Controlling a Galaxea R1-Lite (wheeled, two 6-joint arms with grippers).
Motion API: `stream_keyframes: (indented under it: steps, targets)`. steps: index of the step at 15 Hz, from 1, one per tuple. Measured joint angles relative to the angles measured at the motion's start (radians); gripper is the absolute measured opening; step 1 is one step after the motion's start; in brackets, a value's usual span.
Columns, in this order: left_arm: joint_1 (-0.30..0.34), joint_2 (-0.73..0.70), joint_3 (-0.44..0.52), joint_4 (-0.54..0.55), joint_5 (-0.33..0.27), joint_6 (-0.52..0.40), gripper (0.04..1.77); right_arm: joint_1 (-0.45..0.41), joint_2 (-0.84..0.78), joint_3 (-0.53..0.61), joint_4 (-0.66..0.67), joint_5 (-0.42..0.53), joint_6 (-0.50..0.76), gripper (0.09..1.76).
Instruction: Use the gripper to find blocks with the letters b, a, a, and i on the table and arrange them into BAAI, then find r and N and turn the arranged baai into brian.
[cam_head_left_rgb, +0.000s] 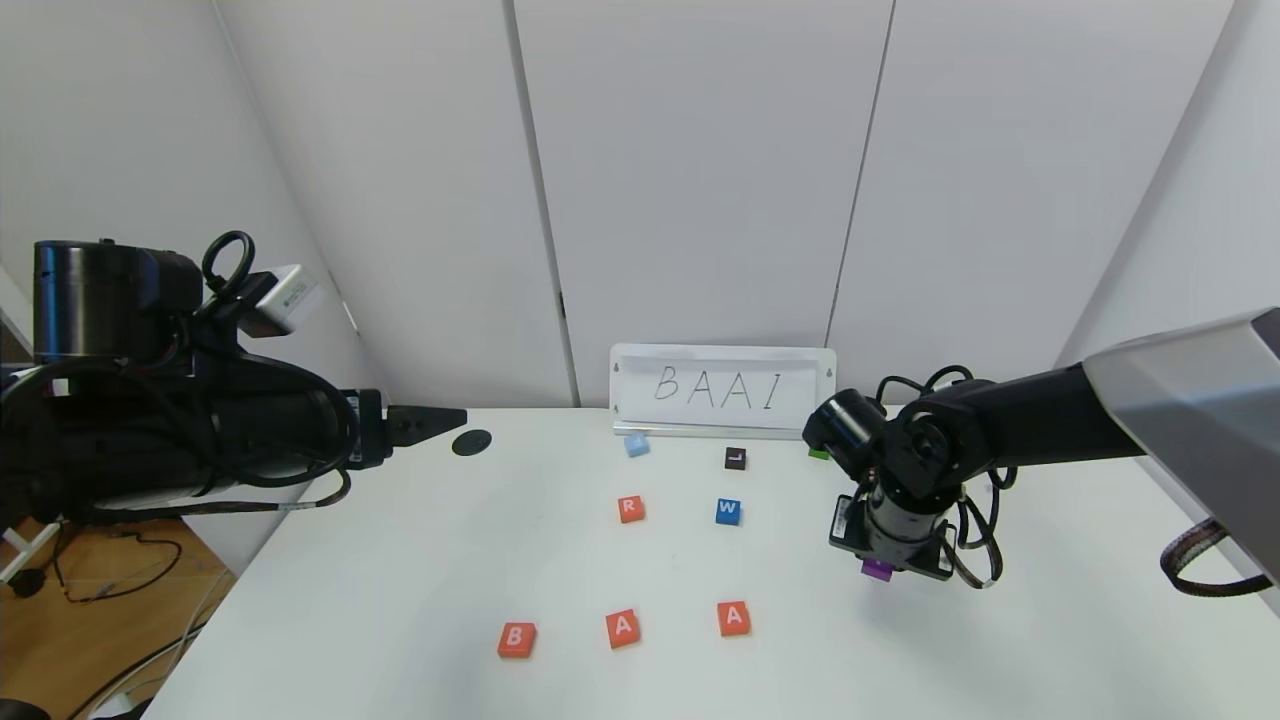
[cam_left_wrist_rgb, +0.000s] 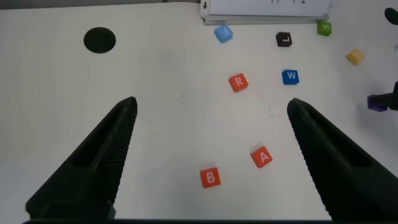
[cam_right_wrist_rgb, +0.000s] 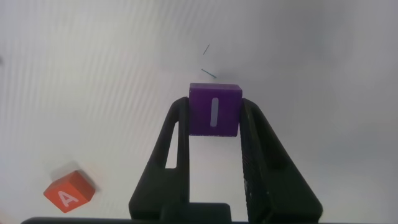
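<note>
My right gripper points down over the right side of the white table, shut on the purple I block, which is clear of the surface. Along the front lie the orange-red B and two orange-red A blocks. The orange-red r tile lies mid-table. The yellow N tile shows only in the left wrist view, beyond the W tile. My left gripper hangs open and empty over the table's far left, away from all the tiles.
A blue W tile, a dark tile, a light blue tile and a green tile lie toward the back. A card reading BAAI stands against the wall. A black round hole is near the left gripper.
</note>
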Motion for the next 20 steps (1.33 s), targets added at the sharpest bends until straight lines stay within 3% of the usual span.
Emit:
stream_keyframes:
  steps: [20]
  targets:
    - [0.002,0.009,-0.002,-0.001,0.0,0.0,1.72,0.05,0.016,0.018,-0.081,0.096,-0.291,0.54]
